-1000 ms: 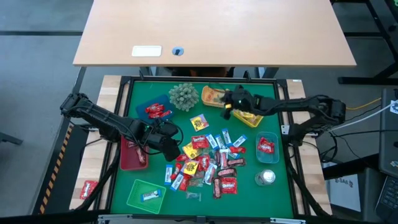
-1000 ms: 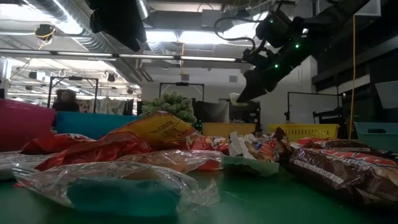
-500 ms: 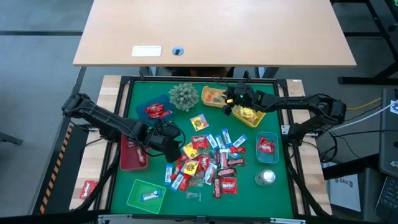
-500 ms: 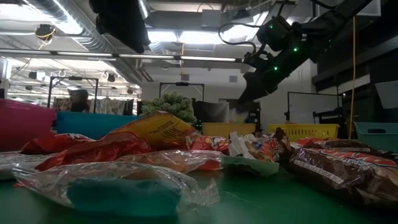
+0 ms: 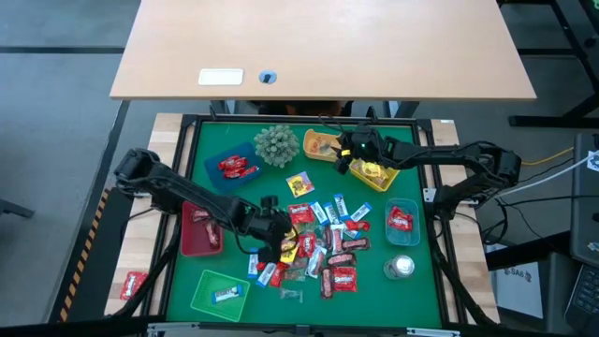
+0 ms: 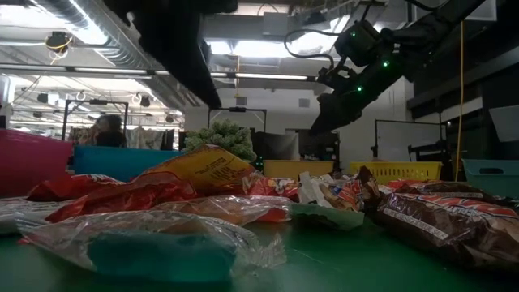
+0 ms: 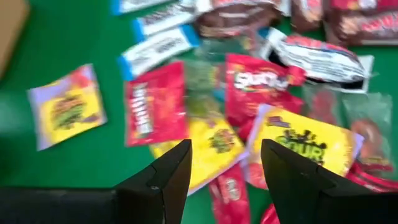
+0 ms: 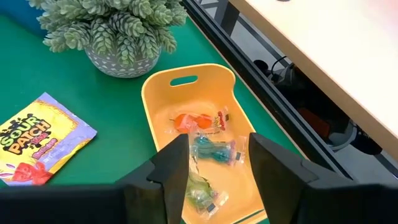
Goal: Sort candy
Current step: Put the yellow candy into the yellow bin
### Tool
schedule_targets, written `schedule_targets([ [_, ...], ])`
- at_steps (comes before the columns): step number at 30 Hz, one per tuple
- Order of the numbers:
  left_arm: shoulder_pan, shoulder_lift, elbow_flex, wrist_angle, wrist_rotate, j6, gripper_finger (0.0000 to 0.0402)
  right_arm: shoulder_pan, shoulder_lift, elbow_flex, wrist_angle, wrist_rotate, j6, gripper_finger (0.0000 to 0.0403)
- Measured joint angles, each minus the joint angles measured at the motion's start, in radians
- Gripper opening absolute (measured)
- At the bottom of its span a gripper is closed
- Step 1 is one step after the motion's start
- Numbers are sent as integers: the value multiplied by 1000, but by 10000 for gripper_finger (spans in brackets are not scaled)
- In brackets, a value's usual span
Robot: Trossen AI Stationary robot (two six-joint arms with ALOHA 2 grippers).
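A green tabletop [image 5: 206, 253] carries a loose candy [image 5: 314, 243] heap under the left fingers [image 7: 177, 168], coloured trays [image 5: 217, 292] around it, and a potted plant [image 5: 276, 145].

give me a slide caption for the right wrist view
Open right gripper above the orange tray holding wrapped candy.

You cannot read most wrappers in the candy pile [image 5: 314, 245] from the high view; they are too small. The left gripper [image 7: 225, 163] view blurs its packets, and several at the far side run off the picture's edge. In the low view, the near clear-wrapped sweet [image 6: 154, 243] is out of focus (its contents show only as a teal smear), and the packets behind it hide most of the pile. The right gripper [image 8: 217, 163] covers part of the orange tray [image 8: 155, 115], whose near end is cut off.
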Motion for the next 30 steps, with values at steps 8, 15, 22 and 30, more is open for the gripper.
schedule_targets([
  [8, -1, 85, 0, 37, 236, 7, 179, 0, 0, 0, -1, -2, 2, 167],
  [15, -42, 103, 0, 73, 337, -21, 179, 0, 0, 1, -18, -3, 2, 167],
  [22, -103, 116, 0, 84, 182, -20, 179, 0, 0, 1, -58, -6, 2, 168],
  [30, -156, 178, 0, 94, 60, -16, 179, 0, 0, 1, -56, -10, 2, 168],
])
